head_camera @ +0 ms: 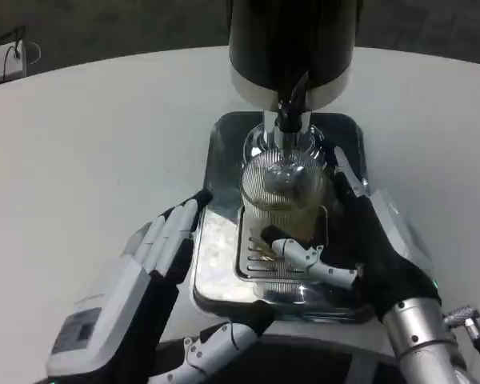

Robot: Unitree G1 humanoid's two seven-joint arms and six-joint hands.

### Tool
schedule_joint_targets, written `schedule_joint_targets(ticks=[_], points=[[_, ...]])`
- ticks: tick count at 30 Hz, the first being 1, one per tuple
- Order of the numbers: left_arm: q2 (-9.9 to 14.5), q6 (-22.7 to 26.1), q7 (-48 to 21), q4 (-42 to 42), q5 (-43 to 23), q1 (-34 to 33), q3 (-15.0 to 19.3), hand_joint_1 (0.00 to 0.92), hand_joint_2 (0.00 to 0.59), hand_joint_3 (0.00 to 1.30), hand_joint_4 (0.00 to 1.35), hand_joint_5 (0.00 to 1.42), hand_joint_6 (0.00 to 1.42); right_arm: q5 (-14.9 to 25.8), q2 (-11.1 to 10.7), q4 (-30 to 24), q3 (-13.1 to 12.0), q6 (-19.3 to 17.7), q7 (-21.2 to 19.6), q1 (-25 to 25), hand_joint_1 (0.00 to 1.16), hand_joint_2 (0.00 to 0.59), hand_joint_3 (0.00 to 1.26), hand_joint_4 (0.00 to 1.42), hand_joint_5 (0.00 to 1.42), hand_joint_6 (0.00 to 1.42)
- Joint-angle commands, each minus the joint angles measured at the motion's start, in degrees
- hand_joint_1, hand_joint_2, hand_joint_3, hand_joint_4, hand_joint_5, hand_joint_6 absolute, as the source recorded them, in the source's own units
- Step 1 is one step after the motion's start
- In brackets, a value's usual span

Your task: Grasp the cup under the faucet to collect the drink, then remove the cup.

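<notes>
Right robot hand (366,244) is open around the ribbed clear cup (282,192) from its right side, thumb across the front near the base; the cup is not yet held. Left robot hand (148,264) is open, fingers straight, holding nothing, beside the steel drip tray (216,256). Cup stands on the tray grate under the faucet (286,120) of the dark dispenser (292,40). Judgement: keep the cup upright and centred under the spout, grip steady, then lift out level to avoid spilling onto the table (88,144).
</notes>
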Motion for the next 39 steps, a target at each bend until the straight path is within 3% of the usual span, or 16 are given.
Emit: schedule_joint_targets(ticks=[1, 13, 30, 39], points=[[0.39, 0.68, -0.90, -0.65, 0.92, 0.16, 0.19, 0.000, 0.157, 0.00, 0.00, 0.00, 0.00, 1.14, 0.41, 1.95, 0.49, -2.15, -1.49, -1.62, 0.65, 0.217, 0.00, 0.04, 0.08, 0.20], [0.21, 1.80, -1.30, -0.74, 0.77, -0.62, 0.53, 0.000, 0.157, 0.00, 0.00, 0.00, 0.00, 2.27, 0.93, 5.00, 1.65, -4.24, -3.21, -3.69, 0.65, 0.217, 0.00, 0.05, 0.09, 0.21], [0.18, 3.10, -1.67, -1.89, 0.59, -0.11, 1.16, 0.000, 0.157, 0.00, 0.00, 0.00, 0.00, 3.39, 2.27, 10.14, 1.89, -4.09, -4.95, -6.79, 0.65, 0.217, 0.00, 0.05, 0.10, 0.21], [0.01, 3.91, -1.86, -2.87, 0.23, 0.75, 1.58, 0.000, 0.157, 0.00, 0.00, 0.00, 0.00, 3.38, 2.97, 11.60, 3.31, -4.94, -5.26, -7.86, 0.65, 0.217, 0.00, 0.06, 0.10, 0.21]])
